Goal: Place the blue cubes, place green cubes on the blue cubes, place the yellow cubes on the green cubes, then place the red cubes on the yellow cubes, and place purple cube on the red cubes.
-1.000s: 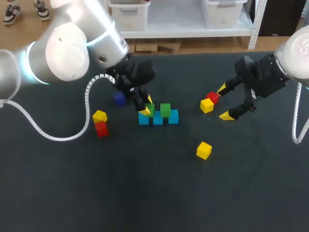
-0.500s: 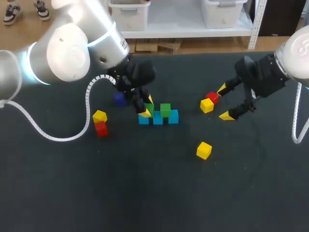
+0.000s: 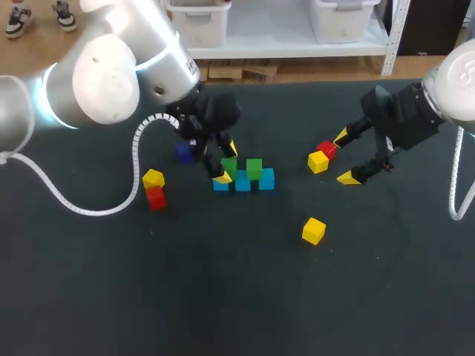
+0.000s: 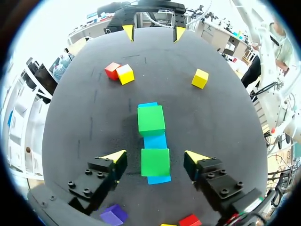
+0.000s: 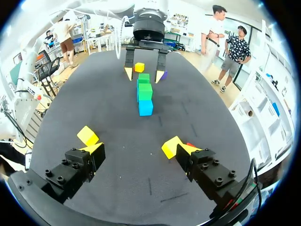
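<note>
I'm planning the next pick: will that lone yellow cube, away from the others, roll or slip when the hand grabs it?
The yellow cube rests flat on the table, so it probably won't roll. Small and solid-looking, likely light. It sits askew, so a misaligned pinch might twist it.

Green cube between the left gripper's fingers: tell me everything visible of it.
The green cube is a plain, smooth-faced solid green block, undamaged. It sits flat on the row of blue cubes, at the end nearest the left gripper, blue showing past its near edge. A second green cube sits further along the row, a blue strip between them. The gripper's open fingers flank it with a gap on each side, so only the blue beneath touches it.
</note>
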You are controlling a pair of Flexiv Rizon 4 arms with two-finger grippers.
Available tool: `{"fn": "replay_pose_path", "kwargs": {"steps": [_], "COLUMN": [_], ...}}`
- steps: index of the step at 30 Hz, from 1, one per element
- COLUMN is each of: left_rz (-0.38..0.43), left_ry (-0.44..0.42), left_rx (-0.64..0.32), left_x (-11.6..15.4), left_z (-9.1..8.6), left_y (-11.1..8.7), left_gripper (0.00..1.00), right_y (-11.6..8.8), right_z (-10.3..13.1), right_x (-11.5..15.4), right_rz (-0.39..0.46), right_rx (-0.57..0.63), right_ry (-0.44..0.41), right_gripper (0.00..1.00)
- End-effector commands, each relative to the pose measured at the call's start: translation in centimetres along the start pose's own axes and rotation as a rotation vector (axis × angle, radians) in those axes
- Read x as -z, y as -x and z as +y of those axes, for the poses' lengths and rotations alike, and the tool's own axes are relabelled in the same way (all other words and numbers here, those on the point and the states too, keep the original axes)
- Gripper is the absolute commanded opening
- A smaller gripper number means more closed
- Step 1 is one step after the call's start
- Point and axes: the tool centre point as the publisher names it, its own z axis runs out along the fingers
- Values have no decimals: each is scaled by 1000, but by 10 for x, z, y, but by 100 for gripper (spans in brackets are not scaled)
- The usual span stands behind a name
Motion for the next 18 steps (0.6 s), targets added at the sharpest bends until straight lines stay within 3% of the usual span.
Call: {"fn": "replay_pose_path", "kwargs": {"steps": [1, 10, 11, 12, 14, 15, 16, 18], "left_rz": [1, -3, -4, -3, -3, -2, -1, -2], "left_ry": [10, 37, 40, 43, 44, 46, 46, 49], "left_rx": [0, 9, 11, 12, 15, 18, 19, 19], "left_x": [9, 24, 25, 25, 26, 26, 26, 25], "left_z": [-3, -10, -11, -12, -12, -12, -12, -11], "left_y": [0, -10, -12, -13, -17, -19, -20, -23], "left_gripper": [93, 81, 69, 44, 31, 11, 0, 0], "right_y": [0, 0, 0, 0, 0, 0, 0, 0], "right_z": [0, 0, 0, 0, 0, 0, 0, 0], "right_x": [-1, -1, -1, -1, -1, -1, -1, -1], "right_rz": [-3, -3, -3, -3, -3, -3, -3, -3], "right_rx": [1, 1, 1, 1, 1, 1, 1, 1], "right_ry": [1, 1, 1, 1, 1, 1, 1, 1], "right_gripper": [100, 100, 100, 100, 100, 100, 100, 100]}}
